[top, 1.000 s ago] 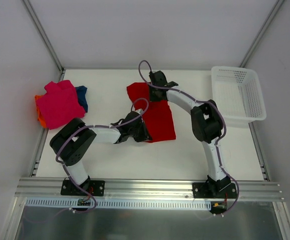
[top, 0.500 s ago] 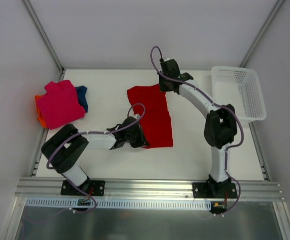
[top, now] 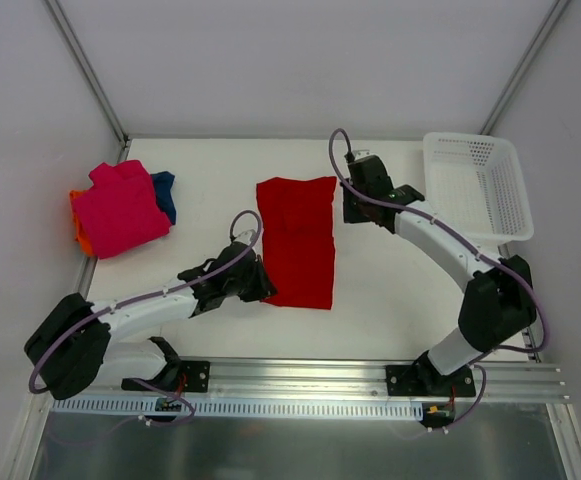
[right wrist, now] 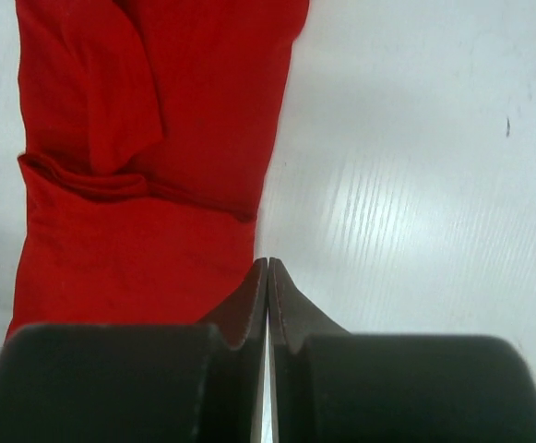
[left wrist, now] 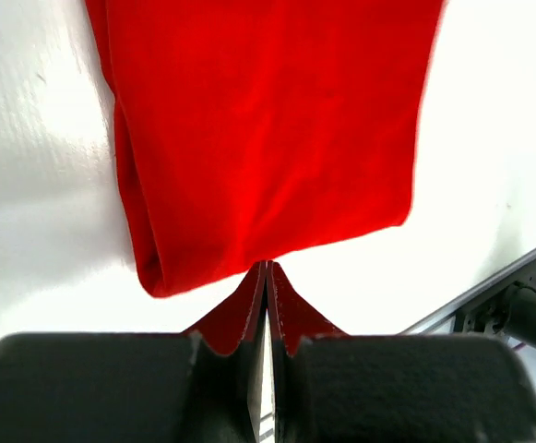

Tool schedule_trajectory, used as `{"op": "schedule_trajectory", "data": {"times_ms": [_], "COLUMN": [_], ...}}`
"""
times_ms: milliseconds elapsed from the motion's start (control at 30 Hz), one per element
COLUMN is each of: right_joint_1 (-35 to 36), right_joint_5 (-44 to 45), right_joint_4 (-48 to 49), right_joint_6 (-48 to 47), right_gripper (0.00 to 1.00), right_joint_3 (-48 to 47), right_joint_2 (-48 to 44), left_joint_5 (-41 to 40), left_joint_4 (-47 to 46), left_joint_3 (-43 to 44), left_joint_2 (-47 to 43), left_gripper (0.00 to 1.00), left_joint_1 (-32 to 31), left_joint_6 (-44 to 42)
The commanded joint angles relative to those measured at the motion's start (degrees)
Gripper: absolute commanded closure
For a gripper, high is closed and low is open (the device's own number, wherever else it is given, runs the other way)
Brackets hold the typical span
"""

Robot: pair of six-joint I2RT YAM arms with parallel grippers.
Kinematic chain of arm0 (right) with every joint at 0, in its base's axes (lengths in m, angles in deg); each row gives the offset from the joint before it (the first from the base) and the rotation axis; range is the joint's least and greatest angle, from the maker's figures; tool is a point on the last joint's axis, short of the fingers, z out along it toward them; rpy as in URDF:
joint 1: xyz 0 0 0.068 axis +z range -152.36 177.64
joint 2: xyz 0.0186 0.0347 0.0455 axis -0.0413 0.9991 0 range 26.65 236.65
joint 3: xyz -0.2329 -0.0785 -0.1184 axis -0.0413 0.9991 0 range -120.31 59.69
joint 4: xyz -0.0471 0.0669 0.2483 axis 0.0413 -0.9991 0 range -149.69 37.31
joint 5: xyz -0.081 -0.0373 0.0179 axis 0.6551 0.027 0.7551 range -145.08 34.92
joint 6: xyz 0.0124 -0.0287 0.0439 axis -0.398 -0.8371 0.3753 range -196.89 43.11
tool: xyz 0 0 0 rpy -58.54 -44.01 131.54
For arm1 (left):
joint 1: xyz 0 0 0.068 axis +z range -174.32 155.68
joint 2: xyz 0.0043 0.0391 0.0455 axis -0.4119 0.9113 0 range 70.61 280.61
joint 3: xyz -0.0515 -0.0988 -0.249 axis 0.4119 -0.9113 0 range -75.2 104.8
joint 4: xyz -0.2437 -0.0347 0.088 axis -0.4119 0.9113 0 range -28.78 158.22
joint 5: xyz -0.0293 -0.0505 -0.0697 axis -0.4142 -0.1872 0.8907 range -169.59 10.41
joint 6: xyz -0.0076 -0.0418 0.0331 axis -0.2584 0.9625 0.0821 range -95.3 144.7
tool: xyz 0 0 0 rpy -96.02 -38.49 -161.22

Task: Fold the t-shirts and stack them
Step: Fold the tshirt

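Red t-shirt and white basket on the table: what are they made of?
The bright red t-shirt looks like soft, matte cloth, probably knit: it creases and its folded edges roll. The white mesh basket looks like stiff moulded plastic, seemingly smooth, given its even grid of holes.

white table (top: 390,290), grey walls (top: 270,60), aluminium rail (top: 300,375)

Top external: mounted high above and behind arm bases, aimed down; whole table (top: 400,290) taken in from afar.
Left wrist: held low and close, aimed past left gripper (left wrist: 266,267) at red t-shirt (left wrist: 268,120).
Right wrist: likewise close, aimed past right gripper (right wrist: 268,262).
Red t-shirt and surrounding table shared by all three views.
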State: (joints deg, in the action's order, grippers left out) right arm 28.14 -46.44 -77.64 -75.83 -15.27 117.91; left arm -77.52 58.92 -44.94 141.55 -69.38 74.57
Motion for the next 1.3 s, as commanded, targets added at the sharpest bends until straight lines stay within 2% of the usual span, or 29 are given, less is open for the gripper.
{"op": "schedule_trajectory", "data": {"times_ms": [0,33,100,133,167,200,233,300,333,400,533,633,767,900,967,1100,1267], "right_joint_1": [1.4,1.6,2.4,2.6,3.6,4.1,4.7,6.0,6.3,7.8,10.5,11.8,13.6,15.5,16.7,18.7,20.7], "right_joint_5": [0.1,0.2,-0.2,-1.7,-2.2,-3.0,-4.7,-7.2,-10.1,-10.5,-6.4,-5.1,-3.3,-1.8,-1.3,0.7,2.7], "right_joint_4": [0.3,-0.1,-0.6,-0.5,-0.3,0.5,1.2,5.4,7.3,11.3,11.7,12.3,13.0,18.4,23.2,31.0,37.0], "right_joint_6": [2.6,3.1,5.2,5.9,6.7,8.6,9.7,14.5,16.2,20.9,27.0,31.5,35.1,38.7,40.8,43.6,45.0], "right_gripper": [0.98,0.96,0.76,0.61,0.55,0.49,0.41,0.39,0.38,0.38,0.38,0.38,0.38,0.37,0.37,0.38,0.38], "right_joint_3": [3.3,4.5,8.7,12.3,14.3,16.7,19.0,27.9,31.2,39.6,48.6,54.6,59.2,63.3,65.7,68.2,68.9], "right_joint_2": [-8.7,-10.3,-15.8,-17.8,-19.8,-21.7,-25.8,-30.4,-35.1,-39.9,-53.1,-58.0,-62.5,-60.4,-58.1,-49.8,-44.5], "left_joint_5": [-4.0,-4.3,-5.0,-5.4,-5.2,-5.1,-4.5,-2.0,-0.2,1.3,1.0,1.8,-1.2,-4.0,-4.4,-4.0,-2.9], "left_joint_4": [5.5,6.6,7.7,8.8,9.1,9.1,9.0,5.3,3.2,-3.2,-4.3,-7.1,-7.7,-7.8,-9.7,-18.0,-24.3], "left_joint_3": [3.6,4.2,5.9,6.2,6.3,5.3,4.6,0.0,-2.1,-8.8,-15.9,-21.3,-25.3,-24.9,-24.6,-25.6,-25.9], "left_joint_2": [-6.6,-7.6,-10.3,-11.0,-11.4,-12.5,-13.0,-15.6,-17.0,-22.8,-31.3,-34.8,-38.7,-35.2,-30.0,-22.8,-16.4], "left_gripper": [1.00,1.00,1.00,0.88,0.72,0.51,0.22,0.04,0.03,0.01,0.01,0.01,0.01,0.01,0.01,0.01,0.01], "left_joint_1": [-0.6,-0.6,-0.6,-0.6,-0.6,-0.6,-0.6,-0.6,-0.6,-0.7,-0.6,-0.6,-0.6,-0.6,-0.6,-0.3,2.4], "left_joint_6": [-4.1,-4.8,-6.8,-7.2,-7.6,-7.4,-7.1,-6.8,-6.5,-5.1,-3.1,-2.2,-2.9,-4.9,-5.4,-5.3,-6.1]}}
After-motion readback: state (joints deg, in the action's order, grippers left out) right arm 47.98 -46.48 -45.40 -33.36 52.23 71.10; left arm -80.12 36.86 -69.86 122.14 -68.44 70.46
